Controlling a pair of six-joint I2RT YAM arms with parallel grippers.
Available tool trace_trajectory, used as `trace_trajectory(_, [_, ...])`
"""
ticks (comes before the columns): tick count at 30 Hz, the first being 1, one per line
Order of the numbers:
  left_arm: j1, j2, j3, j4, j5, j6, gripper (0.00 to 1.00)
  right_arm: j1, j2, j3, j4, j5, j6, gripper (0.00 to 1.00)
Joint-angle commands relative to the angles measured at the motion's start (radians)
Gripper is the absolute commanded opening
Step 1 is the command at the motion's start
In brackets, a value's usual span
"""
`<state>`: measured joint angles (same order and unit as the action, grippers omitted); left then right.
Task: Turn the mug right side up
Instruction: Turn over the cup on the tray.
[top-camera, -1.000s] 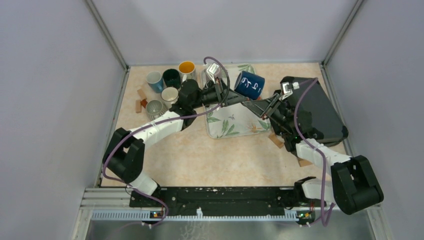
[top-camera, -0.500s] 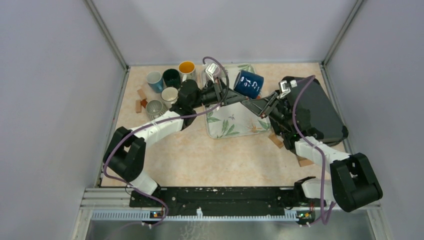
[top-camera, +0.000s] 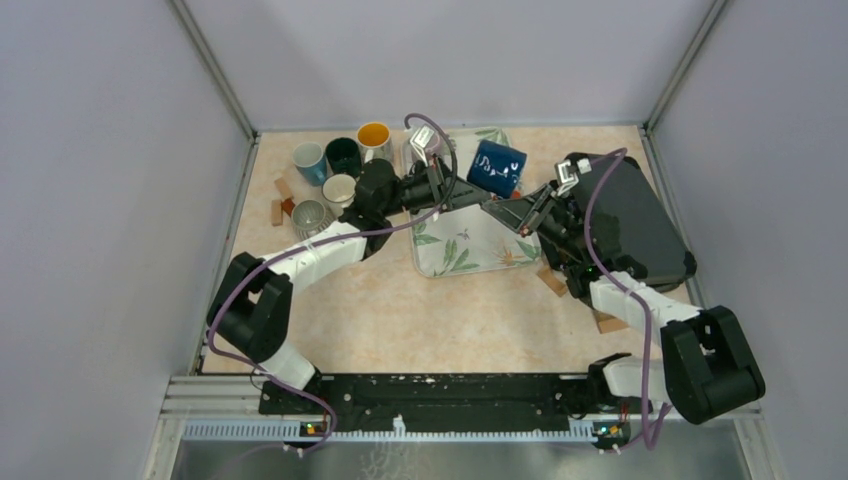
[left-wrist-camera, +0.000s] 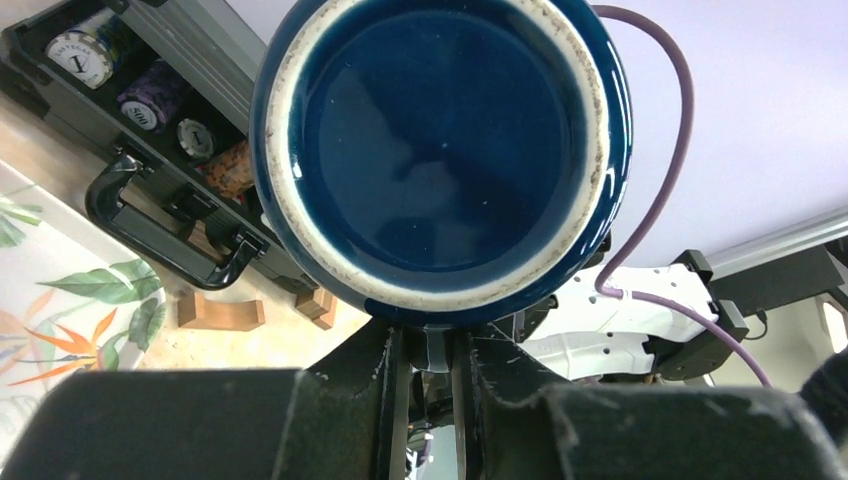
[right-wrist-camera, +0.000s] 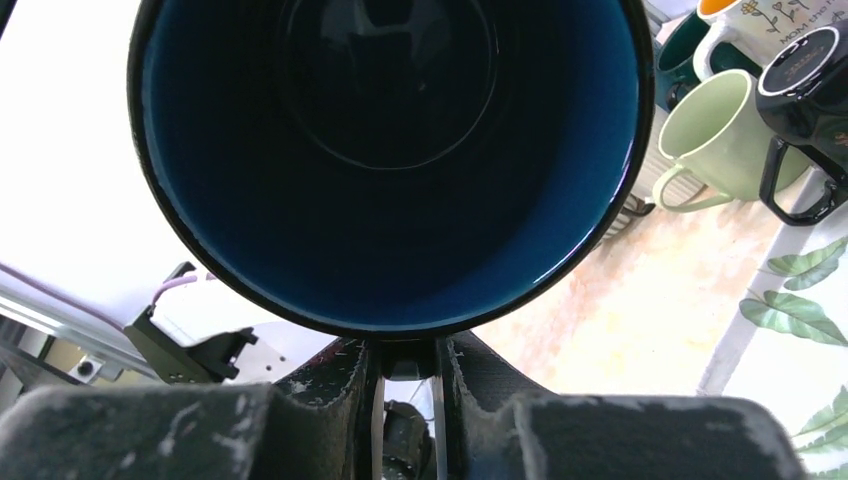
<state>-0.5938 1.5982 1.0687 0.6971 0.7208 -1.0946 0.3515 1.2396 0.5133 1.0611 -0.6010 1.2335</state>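
Your left gripper (left-wrist-camera: 427, 345) is clamped narrow on the dark blue mug (top-camera: 497, 167). It holds the mug aloft on its side over the far end of the leaf-print tray (top-camera: 455, 250) — base towards that arm, mouth towards the right — presumably for tipping upright. The right gripper (right-wrist-camera: 405, 360) sits pinched narrow just under the rim, though you can't tell if it grips; the mug is glossy navy with white lettering.

Place: was a lab-style robot test cell.
Walls: plain grey panels (top-camera: 110, 200) boxed in the table (top-camera: 400, 310).
Mounting: a metal rail (top-camera: 420, 428) held two robot arms (top-camera: 310, 255).
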Motion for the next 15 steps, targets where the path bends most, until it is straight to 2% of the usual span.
trace_trajectory(1, [-0.016, -0.044, -0.003, 0.027, 0.002, 0.08, 0.06, 0.013, -0.025, 0.062, -0.025, 0.016, -0.063, 0.0])
trace_trajectory(3, [-0.015, -0.055, -0.004, -0.002, -0.024, 0.117, 0.23, 0.013, -0.042, 0.062, -0.058, 0.03, -0.089, 0.0])
trace_trajectory(7, [-0.014, -0.077, -0.003, -0.065, -0.075, 0.175, 0.5, 0.013, -0.083, 0.074, -0.156, 0.057, -0.141, 0.0])
trace_trajectory(15, [-0.014, -0.133, -0.016, -0.246, -0.209, 0.314, 0.85, 0.019, -0.136, 0.122, -0.369, 0.12, -0.26, 0.0])
